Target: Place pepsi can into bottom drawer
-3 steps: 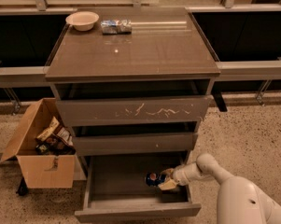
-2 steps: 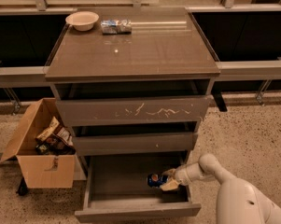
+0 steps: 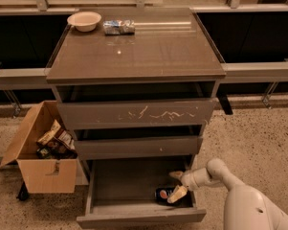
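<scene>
The pepsi can (image 3: 163, 194) lies on its side on the floor of the bottom drawer (image 3: 134, 217), near the drawer's front right corner. The drawer is pulled out. My gripper (image 3: 177, 185) reaches in from the right over the drawer's right side, with the white arm (image 3: 215, 172) behind it. Its fingers are spread apart: the lower fingertip (image 3: 178, 193) is right beside the can's right end, and the upper one is above it, away from the can.
The middle drawer (image 3: 138, 146) and the white-scratched top drawer (image 3: 136, 113) stand slightly out above. A bowl (image 3: 84, 20) and a silvery packet (image 3: 118, 27) lie on the cabinet top. An open cardboard box (image 3: 38, 152) of snacks stands on the floor at the left.
The can was held in the gripper just above the drawer floor. Now the fingers have spread and the can lies lower in the drawer, let go.
</scene>
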You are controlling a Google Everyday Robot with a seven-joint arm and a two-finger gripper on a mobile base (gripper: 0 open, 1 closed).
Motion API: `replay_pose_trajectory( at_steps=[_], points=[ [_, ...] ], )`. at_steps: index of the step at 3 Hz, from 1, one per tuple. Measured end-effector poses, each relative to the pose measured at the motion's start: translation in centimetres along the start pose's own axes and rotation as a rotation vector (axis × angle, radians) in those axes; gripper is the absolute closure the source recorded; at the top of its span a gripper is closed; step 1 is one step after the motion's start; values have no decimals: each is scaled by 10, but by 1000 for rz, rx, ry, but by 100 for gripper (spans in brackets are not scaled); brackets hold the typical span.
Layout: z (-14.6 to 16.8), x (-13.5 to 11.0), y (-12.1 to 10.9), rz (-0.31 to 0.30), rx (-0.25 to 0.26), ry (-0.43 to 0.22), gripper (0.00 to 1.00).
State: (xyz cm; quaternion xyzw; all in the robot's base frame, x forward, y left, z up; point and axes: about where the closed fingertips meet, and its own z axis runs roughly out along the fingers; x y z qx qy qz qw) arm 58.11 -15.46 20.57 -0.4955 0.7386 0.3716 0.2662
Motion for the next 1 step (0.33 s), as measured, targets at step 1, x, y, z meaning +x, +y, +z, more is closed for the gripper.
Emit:
replay_pose_trajectory(
  at_steps=[1],
  points=[
    [-21, -14, 7, -45, 27, -51, 0]
  ],
)
